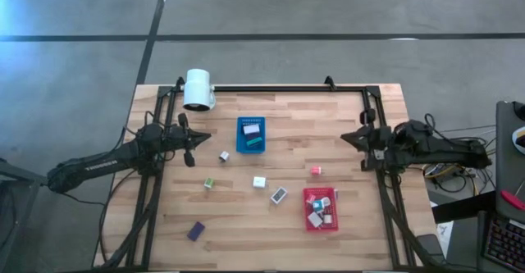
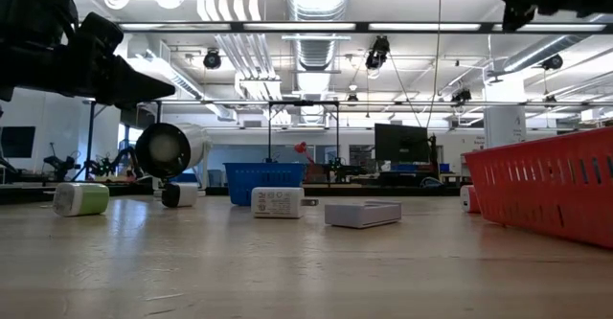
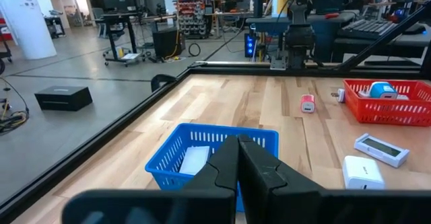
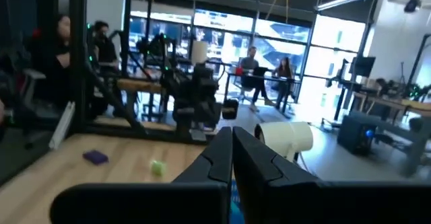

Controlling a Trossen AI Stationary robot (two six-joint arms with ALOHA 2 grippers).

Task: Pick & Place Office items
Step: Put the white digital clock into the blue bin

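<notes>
Two dark arms sit pulled back at opposite side edges of the pale wooden surface (image 1: 271, 216). The left hand (image 1: 189, 160) hangs over the left part near the far edge, fingers pressed together and gripping nothing. The right hand (image 1: 350, 138) is at the right edge, fingers likewise closed and empty.

Several office items lie loose between them: a purple block (image 1: 195, 230) near the front left, a green-and-white block (image 1: 209, 183), a small dark-and-white cube (image 1: 223, 155), a white block (image 1: 259, 182), a flat grey-white piece (image 1: 279, 195) and a pink-red block (image 1: 316, 170). More sit in the blue rectangular mesh tray (image 1: 241, 138) and the red rectangular mesh tray (image 1: 308, 211); what they are is hard to make out from above.

From table height the red tray is cut off at the right, and the white cylindrical lamp (image 1: 198, 89) stands at the far edge. Open wood runs along the front edge and the middle.
</notes>
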